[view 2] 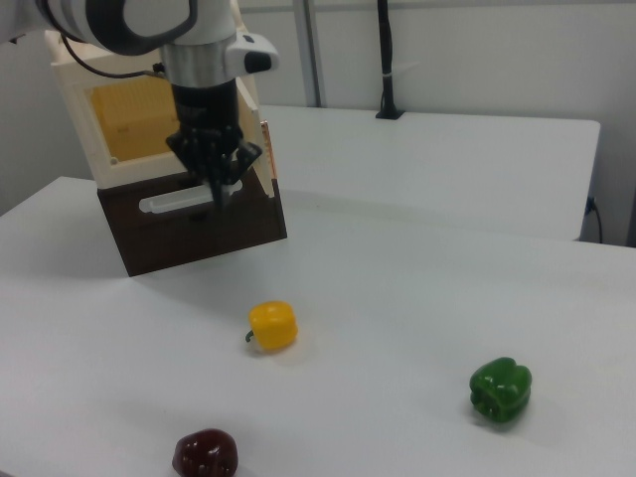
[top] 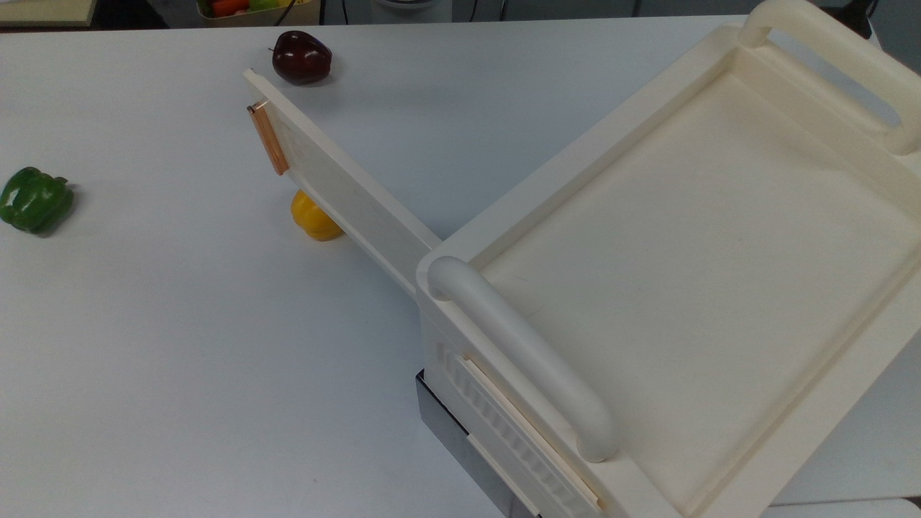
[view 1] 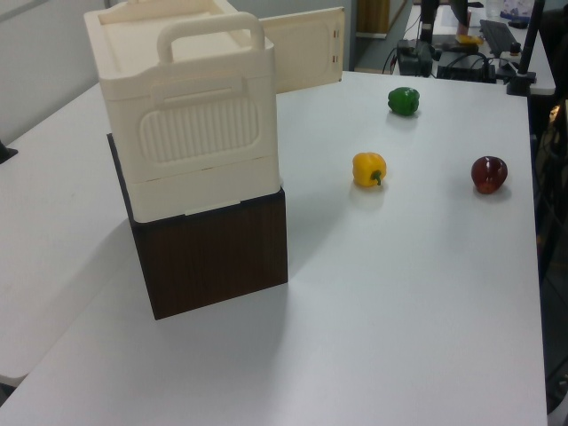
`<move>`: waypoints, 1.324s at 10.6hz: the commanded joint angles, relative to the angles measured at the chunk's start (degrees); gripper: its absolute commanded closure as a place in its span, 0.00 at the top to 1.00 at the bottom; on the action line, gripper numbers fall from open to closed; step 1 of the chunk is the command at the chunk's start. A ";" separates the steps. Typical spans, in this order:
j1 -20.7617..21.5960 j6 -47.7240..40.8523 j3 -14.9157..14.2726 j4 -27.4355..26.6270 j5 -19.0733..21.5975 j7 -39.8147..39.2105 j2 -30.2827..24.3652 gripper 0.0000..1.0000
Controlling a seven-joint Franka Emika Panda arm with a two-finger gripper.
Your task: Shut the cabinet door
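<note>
Cream cabinet door [top: 338, 194] stands swung wide off the cabinet [top: 691, 273], running toward upper left in the top view. Our gripper [view 2: 221, 189], upper left in the right view, holds nothing; finger gap unclear, presumably lining up a push.

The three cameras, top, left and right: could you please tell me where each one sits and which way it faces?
Top view: high above, looking down on the cabinet top and open cabinet door; no arm.
Left view: raised, off the cabinet's ribbed end, facing across the table; claw at the top edge.
Right view: low, opposite the cabinet's open front; arm and claw before it.
Shared: yellow pepper, green pepper, apple.
</note>
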 commanded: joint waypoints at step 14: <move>-0.15 37.72 0.65 0.08 11.11 14.27 9.15 0.00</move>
